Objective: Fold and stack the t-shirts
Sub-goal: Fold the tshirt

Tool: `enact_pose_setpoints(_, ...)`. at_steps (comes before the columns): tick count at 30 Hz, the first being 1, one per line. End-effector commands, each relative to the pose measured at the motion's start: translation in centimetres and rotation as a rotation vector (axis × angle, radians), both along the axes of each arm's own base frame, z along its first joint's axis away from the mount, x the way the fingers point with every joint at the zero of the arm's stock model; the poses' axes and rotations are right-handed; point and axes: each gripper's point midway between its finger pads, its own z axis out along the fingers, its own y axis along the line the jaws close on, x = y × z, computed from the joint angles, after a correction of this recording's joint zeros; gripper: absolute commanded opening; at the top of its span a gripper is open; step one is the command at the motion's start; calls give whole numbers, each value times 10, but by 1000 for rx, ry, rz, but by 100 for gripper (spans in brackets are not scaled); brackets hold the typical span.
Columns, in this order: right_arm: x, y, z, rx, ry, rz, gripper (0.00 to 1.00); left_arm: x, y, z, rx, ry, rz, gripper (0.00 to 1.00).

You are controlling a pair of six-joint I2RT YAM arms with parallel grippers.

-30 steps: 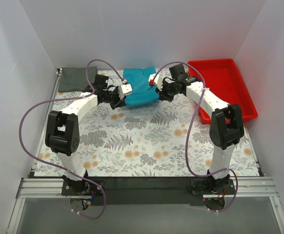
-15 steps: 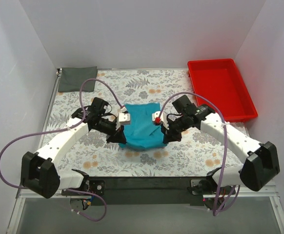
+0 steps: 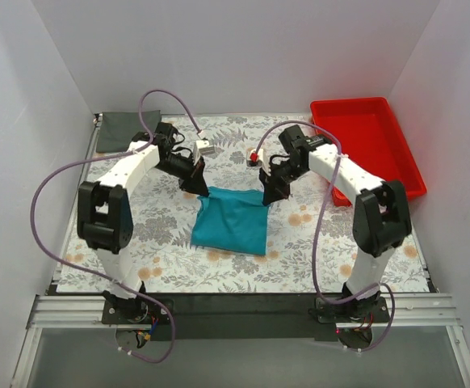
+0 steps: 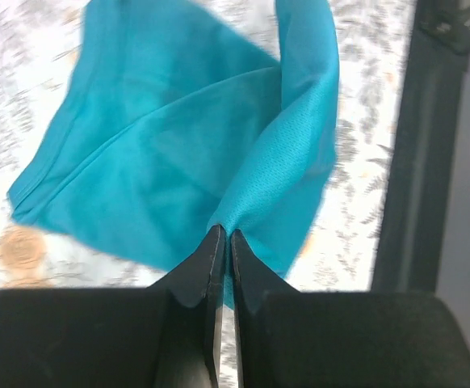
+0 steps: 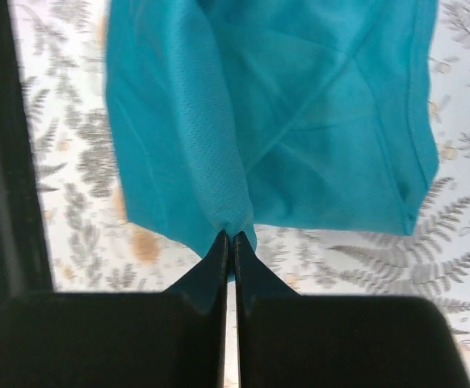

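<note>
The teal t-shirt (image 3: 231, 222) hangs by its far edge between both grippers, its near part lying on the floral cloth. My left gripper (image 3: 199, 190) is shut on its far left corner (image 4: 243, 202). My right gripper (image 3: 267, 197) is shut on the far right corner (image 5: 219, 186). In each wrist view the black fingers (image 4: 211, 259) (image 5: 219, 259) pinch a bunched tip of teal cloth. A dark grey t-shirt (image 3: 127, 129), folded flat, lies at the far left corner of the table.
A red plastic tray (image 3: 396, 145) stands at the far right. The floral table cloth (image 3: 170, 234) covers the table. Purple cables loop over both arms. White walls close in the table on three sides, and a black rail runs along the near edge (image 3: 243, 303).
Both arms have swung from the far side to the near side and back to the middle, carrying the teal t-shirt. It now trails towards the near edge. Both grips stay shut.
</note>
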Motion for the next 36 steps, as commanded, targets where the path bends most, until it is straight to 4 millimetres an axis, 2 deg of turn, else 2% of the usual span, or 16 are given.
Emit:
enact_pose_setpoints(1, 35, 5, -13, 20, -2, 13, 1, 32, 4, -14, -29, 15, 19, 0)
enact_pose_setpoints(2, 44, 5, -21, 14, 7, 6, 1, 43, 2, -15, -39, 13, 33, 0)
enact_pose_setpoints(3, 51, 3, -43, -7, 55, -8, 1, 53, 2, -33, -32, 39, 41, 0)
enact_pose_setpoints(6, 73, 3, -66, -22, 86, -30, 1, 78, -3, -48, -36, 45, 60, 5)
enact_pose_setpoints(11, 88, 7, -83, -32, 91, -35, 1, 92, -4, -71, -17, 58, 97, 6)
enact_pose_setpoints(16, 82, 5, -87, -48, 110, -47, 1, 56, 2, -90, 5, 159, 93, 8)
enact_pose_setpoints(18, 64, 4, -87, -56, 141, -40, 1, 35, 6, -98, 10, 187, 92, 10)
enact_pose_setpoints(20, 38, 0, -94, -68, 205, -38, 1, 27, 7, -87, -4, 163, 97, 16)
enact_pose_setpoints(23, 14, 0, -76, -31, 266, -70, 33, 14, 11, -78, -17, 137, 98, 34)
enact_pose_setpoints(24, 12, 0, -70, -20, 274, -80, 54, 13, 12, -73, -21, 124, 98, 36)
enact_pose_setpoints(25, 10, 1, -63, -12, 299, -105, 59, 13, 12, -67, -38, 111, 96, 40)
enact_pose_setpoints(30, 33, 4, -6, 126, 285, -182, 65, 28, 14, -23, -110, 34, 93, 47)
enact_pose_setpoints(32, 48, 5, 1, 159, 308, -216, 63, 34, 8, -11, -157, -16, 78, 54)
enact_pose_setpoints(34, 64, 13, 11, 197, 311, -224, 52, 36, 2, -5, -169, -74, 63, 58)
enact_pose_setpoints(35, 68, 18, 3, 200, 367, -239, 47, 32, -8, -7, -166, -94, 32, 58)
enact_pose_setpoints(36, 74, 21, 3, 210, 376, -248, 36, 33, -13, -13, -155, -135, 12, 59)
